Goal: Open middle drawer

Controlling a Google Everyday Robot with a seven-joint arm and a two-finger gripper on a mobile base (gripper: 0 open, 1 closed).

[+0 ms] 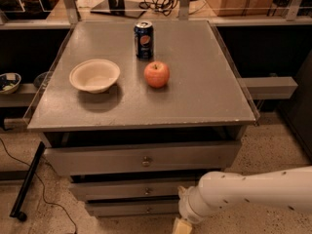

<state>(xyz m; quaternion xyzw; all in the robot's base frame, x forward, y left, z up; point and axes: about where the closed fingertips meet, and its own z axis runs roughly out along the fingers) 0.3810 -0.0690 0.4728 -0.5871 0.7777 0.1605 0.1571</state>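
Hand (181, 226), wide open, hangs below and right of the middle drawer (122, 190)

arm (253, 191): white, rounded, dotted with small dark marks | wrist (192, 207): ringed | gripper (182, 226): cream, seen cut off at bottom edge

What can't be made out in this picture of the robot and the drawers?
Camera view:
- gripper: low in front of the drawers, mostly cut off by the bottom edge.
- middle drawer: right end hidden behind the arm.
- bottom drawer: right end hidden by the same arm.
- small dish, far left: cut by the edge, contents too dim to name.
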